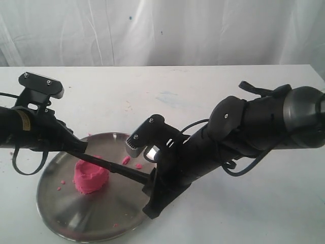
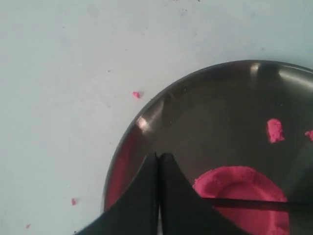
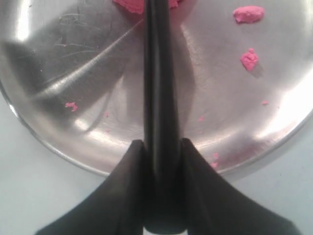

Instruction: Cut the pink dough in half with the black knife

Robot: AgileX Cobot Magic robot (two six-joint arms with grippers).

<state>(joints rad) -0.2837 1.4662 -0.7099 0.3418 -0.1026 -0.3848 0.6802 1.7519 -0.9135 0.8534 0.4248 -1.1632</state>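
Dough [image 1: 90,176] sits on the plate [image 1: 101,223], left of the plate's middle in the exterior view, one pink lump with a dished top. So it's not cut through. A few pink bits [image 1: 126,160] lie on the plate past it, with smaller crumbs scattered on the steel, and a couple more crumbs [image 2: 136,94] are out on the white counter [image 1: 177,96].

Knife [image 1: 114,166] is lying nearly flat, long axis running from the right hand at the plate's near-right rim across to the left. The blade goes over the top of the dough, tip pointing left toward the left arm. From the left wrist view the blade [image 2: 244,203] looks like a thin dark line across the lump; can't tell if it's pressed in or just resting on top.

Right hand [image 3: 164,147] is clamped on the knife handle, fingers snug on both sides. Left hand [image 2: 159,157] has its fingers pinched together with nothing between them, over the plate's left edge right beside the dough.
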